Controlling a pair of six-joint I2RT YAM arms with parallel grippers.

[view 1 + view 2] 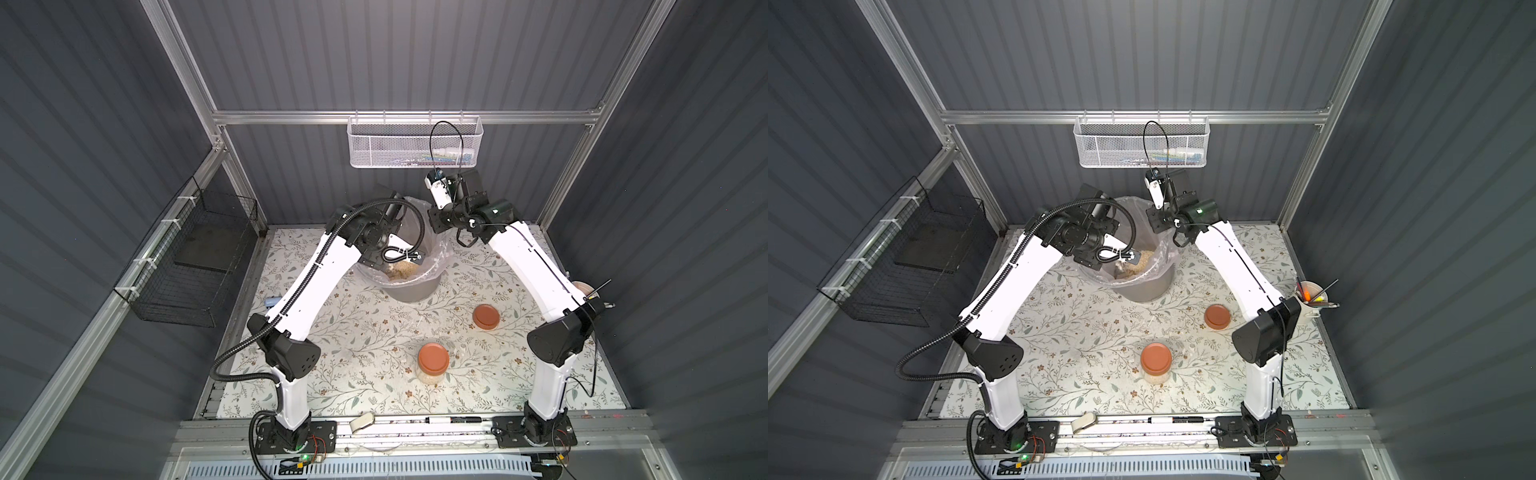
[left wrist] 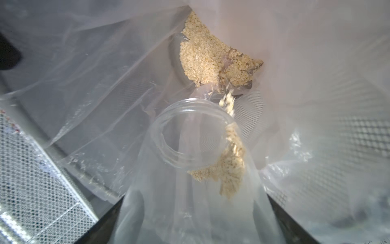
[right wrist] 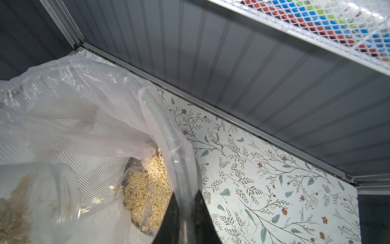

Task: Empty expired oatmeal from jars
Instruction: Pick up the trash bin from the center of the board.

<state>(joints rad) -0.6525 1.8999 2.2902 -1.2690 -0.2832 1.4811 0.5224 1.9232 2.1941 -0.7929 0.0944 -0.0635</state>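
Left wrist view, and here's the pour: the open jar [image 2: 179,190] is tipped mouth-down inside the bin, its body clamped between the left gripper's [image 2: 195,198] two black fingers [image 2: 101,228], one pressed on each side of the clear wall. The oatmeal [image 2: 230,169] has slid to the low side of the neck. A blurred stream of flakes is leaving the lip and dropping to a pile in the clear liner [image 2: 63,84] beyond the fingertips.

Right wrist view: the right gripper [image 3: 185,196] is pinched tight on the bin [image 3: 160,126], with the liner-wrapped rim running straight between its fingers. The tilted jar is in the bin's mouth beside it.

In both top views the grey bin sits at the back of the floral table [image 1: 353,332]. The second jar [image 1: 433,365] stands upright near the front, orange lid on and oatmeal inside, well apart from both grippers. A loose orange lid [image 1: 486,316] lies flat between it and the right arm.
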